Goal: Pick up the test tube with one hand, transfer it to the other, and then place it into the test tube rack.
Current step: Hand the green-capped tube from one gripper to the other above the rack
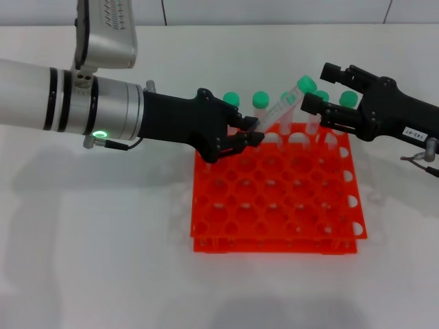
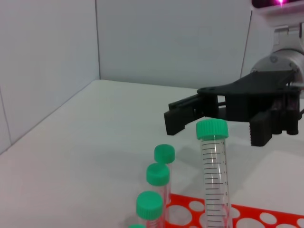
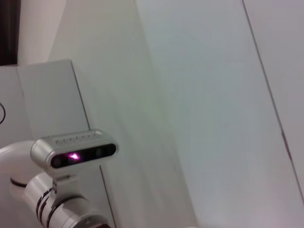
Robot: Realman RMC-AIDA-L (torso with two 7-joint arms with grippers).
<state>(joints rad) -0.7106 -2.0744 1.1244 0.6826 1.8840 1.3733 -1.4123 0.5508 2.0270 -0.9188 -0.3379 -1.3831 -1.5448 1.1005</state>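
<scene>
The tube point(image 1: 282, 107) is held tilted over the far edge of the rack point(image 1: 274, 199), its lower end clamped in the left gripper point(image 1: 248, 137) and its green cap just beside the right gripper point(image 1: 317, 88). The right gripper's fingers are spread apart around the cap, apparently not touching it. Other green-capped tubes point(image 1: 261, 103) are stood in the rack's far row. The rack is set on the table point(image 1: 103, 240).

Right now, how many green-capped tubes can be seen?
6: one tilted tube in the left tool; five standing tubes along the rack's far row. The right tool may hide more.
</scene>
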